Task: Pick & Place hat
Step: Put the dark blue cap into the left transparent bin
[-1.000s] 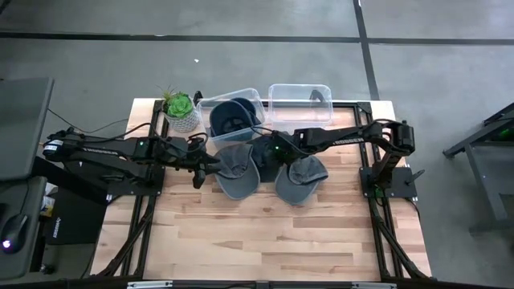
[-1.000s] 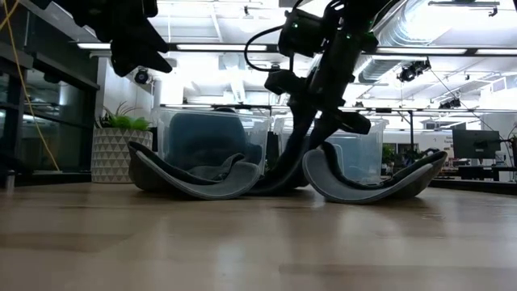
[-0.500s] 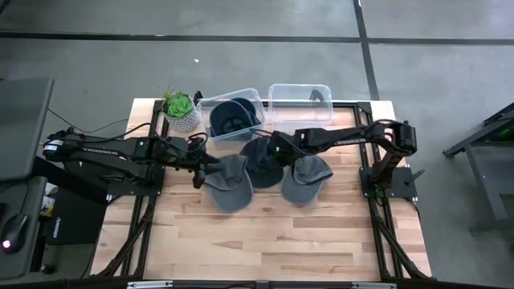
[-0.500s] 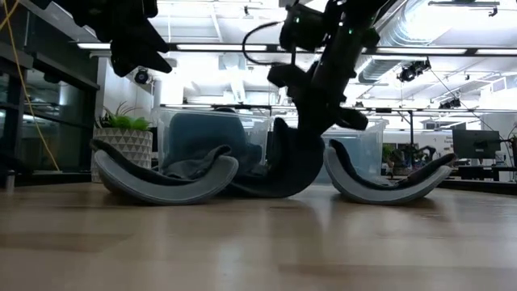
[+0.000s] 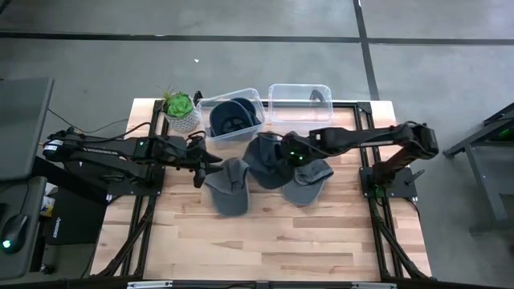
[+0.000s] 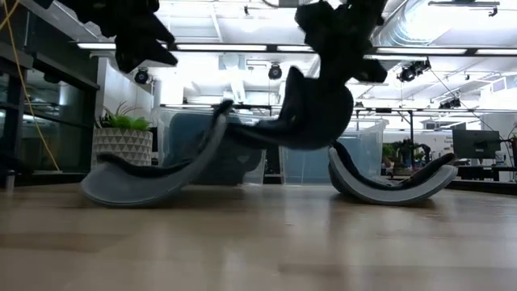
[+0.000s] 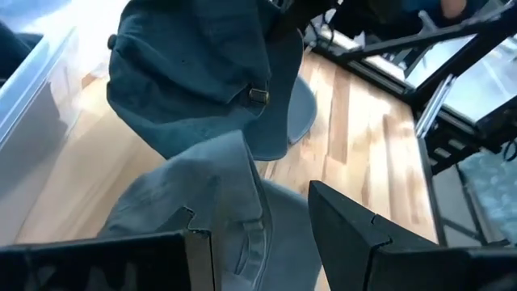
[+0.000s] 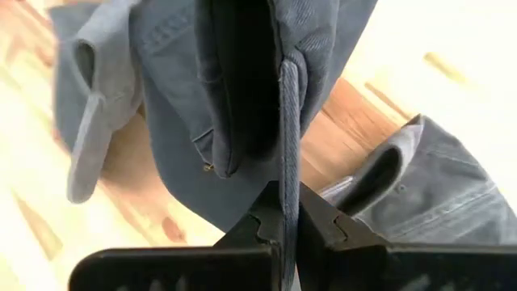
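A dark blue hat [image 5: 263, 159] hangs above the table's middle, with my right gripper [image 8: 289, 212] shut on it. To its left a grey hat [image 5: 227, 186] lies on the wood, one end curled up [image 6: 212, 133] beside the dark hat. A second grey hat [image 5: 310, 178] lies to the right on its curved crown. My left gripper [image 7: 266, 234] stands open and high, above the left grey hat's left edge, touching nothing. My right gripper pinches a thin stitched edge of the dark hat [image 8: 289, 145] between its two fingers. The fingers slant down from above, from the table's right. The hat [image 6: 311, 113] hangs below them, clear of the wood. Whether it touches the left grey hat's raised end I cannot tell.
At the far edge stand a clear bin [image 5: 210, 106] holding dark hats, a second clear bin [image 5: 299, 102] and a potted plant [image 5: 179, 109]. Bare wood [image 5: 265, 237] stretches along the near half of the table.
My right gripper has shut on the dark hat and risen with it, drifting toward the table's right edge. The hat has come off the wood and now hangs clear. The left grey hat has slid toward the near left, one end tipping up.
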Motion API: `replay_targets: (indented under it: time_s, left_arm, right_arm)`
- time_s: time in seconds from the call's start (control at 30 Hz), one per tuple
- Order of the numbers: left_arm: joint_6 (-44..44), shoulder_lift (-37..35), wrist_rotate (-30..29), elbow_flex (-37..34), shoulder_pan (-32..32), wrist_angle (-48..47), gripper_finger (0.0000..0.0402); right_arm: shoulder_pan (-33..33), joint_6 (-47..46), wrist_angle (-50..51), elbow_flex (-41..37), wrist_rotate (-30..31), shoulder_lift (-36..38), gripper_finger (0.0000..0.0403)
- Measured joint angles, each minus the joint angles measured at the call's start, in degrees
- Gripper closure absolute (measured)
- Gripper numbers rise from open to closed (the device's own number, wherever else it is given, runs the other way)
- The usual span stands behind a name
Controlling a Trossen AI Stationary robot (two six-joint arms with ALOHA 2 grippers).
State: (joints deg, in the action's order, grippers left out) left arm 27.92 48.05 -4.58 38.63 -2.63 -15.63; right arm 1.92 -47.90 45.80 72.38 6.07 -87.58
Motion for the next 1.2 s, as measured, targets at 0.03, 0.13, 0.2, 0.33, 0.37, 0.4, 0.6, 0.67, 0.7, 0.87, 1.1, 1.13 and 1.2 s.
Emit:
replay_targets:
  time_s: [0.03,0.13,0.2,0.33,0.37,0.4,0.6,0.67,0.7,0.87,1.1,1.13,1.2]
  left_arm:
    - [0.2,0.0,0.0,0.0,0.0,0.6,0.0273]
    - [1.1,0.0,0.0,0.0,0.0,2.5,0.0273]
    - [1.5,0.1,0.0,0.0,0.0,3.6,0.0273]
    - [3.3,0.3,-2.6,0.0,0.0,4.8,0.0273]
    - [3.8,0.3,-3.5,0.0,0.0,5.4,0.0273]
    - [4.2,0.3,-4.1,0.0,0.0,5.8,0.0273]
    - [8.2,0.3,-7.6,0.0,0.0,6.1,0.0273]
    - [9.8,0.3,-8.2,0.0,0.0,6.1,0.0273]
    - [10.2,0.3,-8.4,0.0,0.0,6.1,0.0273]
    - [12.8,0.3,-10.5,0.0,0.0,6.3,0.0273]
    - [13.1,1.1,-12.9,0.0,0.0,10.0,0.0273]
    - [13.1,1.0,-13.0,0.0,0.0,10.7,0.0273]
    - [13.0,1.2,-13.2,0.0,0.0,10.8,0.0273]
  right_arm:
    - [-0.4,0.5,0.0,0.0,0.3,0.8,0.0401]
    - [-1.6,1.8,0.4,0.0,1.8,3.4,0.0401]
    - [-2.2,2.1,1.2,0.0,2.8,4.9,0.0401]
    - [-3.1,4.2,3.4,0.0,5.1,7.6,0.0401]
    - [-3.1,4.8,3.9,0.0,5.5,8.2,0.0401]
    - [-3.1,5.3,4.4,0.0,5.9,8.7,0.0401]
    - [-3.1,9.2,4.3,0.0,7.4,11.4,0.0401]
    - [-3.1,10.4,4.0,0.0,7.6,12.4,0.0401]
    - [-3.1,10.9,3.9,0.0,7.9,12.9,0.0402]
    - [-3.1,14.3,2.9,0.0,10.4,15.6,0.0402]
    - [-3.0,18.9,0.6,0.0,11.5,18.2,0.0402]
    - [-3.0,19.7,0.6,0.0,11.5,18.5,0.0402]
    - [-3.0,21.2,0.2,0.0,11.6,18.7,0.0402]
